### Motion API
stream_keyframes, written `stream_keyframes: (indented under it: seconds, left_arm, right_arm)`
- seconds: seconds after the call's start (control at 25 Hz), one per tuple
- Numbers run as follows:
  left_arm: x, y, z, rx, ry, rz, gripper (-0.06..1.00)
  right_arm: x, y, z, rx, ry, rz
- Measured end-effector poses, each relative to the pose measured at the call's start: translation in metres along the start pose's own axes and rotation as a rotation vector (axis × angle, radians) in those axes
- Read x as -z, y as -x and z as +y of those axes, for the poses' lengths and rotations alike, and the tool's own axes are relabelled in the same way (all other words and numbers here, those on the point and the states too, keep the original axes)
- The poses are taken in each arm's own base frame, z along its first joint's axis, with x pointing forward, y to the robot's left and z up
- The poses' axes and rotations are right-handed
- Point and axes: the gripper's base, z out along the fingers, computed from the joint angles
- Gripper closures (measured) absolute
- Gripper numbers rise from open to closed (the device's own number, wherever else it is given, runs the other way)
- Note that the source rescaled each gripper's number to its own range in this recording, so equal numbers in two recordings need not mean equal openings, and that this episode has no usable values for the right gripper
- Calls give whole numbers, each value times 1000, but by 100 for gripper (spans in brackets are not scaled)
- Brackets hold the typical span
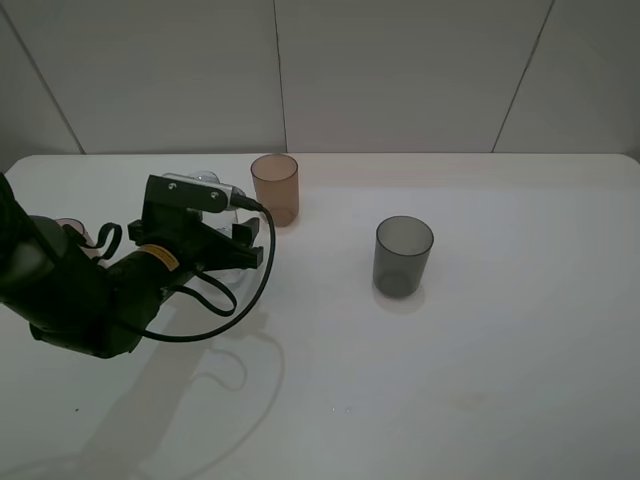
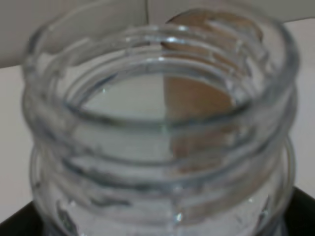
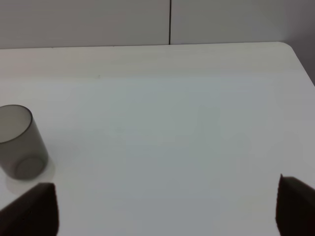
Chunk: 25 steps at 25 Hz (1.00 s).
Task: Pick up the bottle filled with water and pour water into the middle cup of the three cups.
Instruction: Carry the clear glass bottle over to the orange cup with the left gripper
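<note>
My left gripper (image 1: 226, 246) is shut on the clear bottle (image 1: 236, 213), just left of the orange-amber middle cup (image 1: 275, 188). In the left wrist view the bottle's threaded open neck (image 2: 157, 137) fills the frame. The orange cup (image 2: 197, 93) shows through and behind it, and the dark fingers (image 2: 15, 227) only show at the corners. The smoky-grey cup (image 1: 403, 256) stands to the right. The pinkish-brown cup (image 1: 70, 230) is mostly hidden behind the left arm. My right gripper (image 3: 167, 206) is open and empty over bare table, with the grey cup (image 3: 19, 142) off to its side.
The white table (image 1: 480, 380) ends at a white panelled wall (image 1: 400, 70) at the back. The left arm's black cable (image 1: 250, 290) loops over the table in front of the gripper. The right arm is outside the exterior view.
</note>
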Motion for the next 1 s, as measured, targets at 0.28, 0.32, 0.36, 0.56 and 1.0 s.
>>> stream_keyframes:
  seconds: [0.28,0.32,0.36,0.56,1.0]
  left_arm:
    - [-3,-6,5,-6,9,17,-6]
    - [-4,-9,6,-8,14,28,-6]
    - [-4,-12,8,-10,18,36,-6]
    - [-5,-12,8,-8,20,37,-3]
    - [-7,-11,7,-6,13,29,93]
  right_arm:
    - [0,0,0,0,0,0]
    - [0,0,0,0,0,0]
    - [0,0,0,0,0,0]
    - [0,0,0,0,0,0]
    - [0,0,0,0,0,0]
